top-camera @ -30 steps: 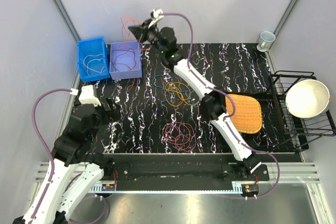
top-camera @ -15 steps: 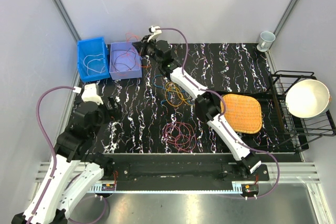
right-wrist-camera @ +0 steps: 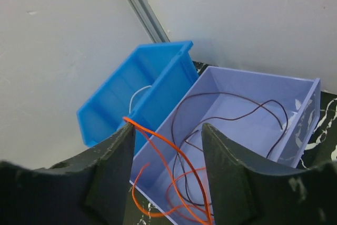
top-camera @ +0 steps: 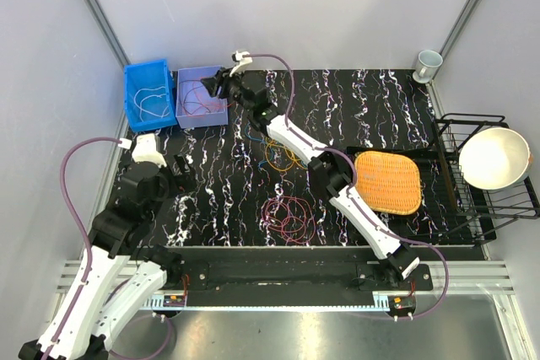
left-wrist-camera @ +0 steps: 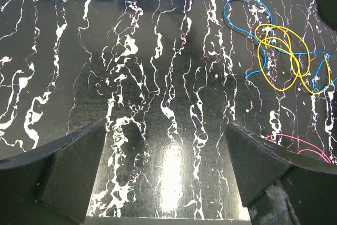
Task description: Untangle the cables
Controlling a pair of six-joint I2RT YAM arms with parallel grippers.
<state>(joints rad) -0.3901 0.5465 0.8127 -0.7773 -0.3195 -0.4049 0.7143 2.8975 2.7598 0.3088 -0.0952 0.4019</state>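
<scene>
The right end effector [right-wrist-camera: 167,130] hangs over the lavender bin [right-wrist-camera: 253,84] at the far left of the counter [left-wrist-camera: 131,77]. Its fingers stand moderately apart. An orange cable [right-wrist-camera: 178,151] touches one fingertip and runs down between them into that bin, but the jaws do not clamp it. The left end effector [left-wrist-camera: 164,126] is spread wide above bare counter, holding nothing.

Two bins sit side by side. The lavender one holds the orange cable and a dark red cable [right-wrist-camera: 231,95]. The blue bin [right-wrist-camera: 152,72] holds one white cable [right-wrist-camera: 138,92].

Two groups of cables lie loose on the counter. One is a tangle of yellow and blue cables [left-wrist-camera: 287,51], the other a bundle of magenta-red cables [top-camera: 288,217] nearer the arm bases. To the right are one wicker tray [top-camera: 388,181], one wire rack [top-camera: 468,117] carrying a white bowl [top-camera: 494,158], and one cup [top-camera: 428,63].
</scene>
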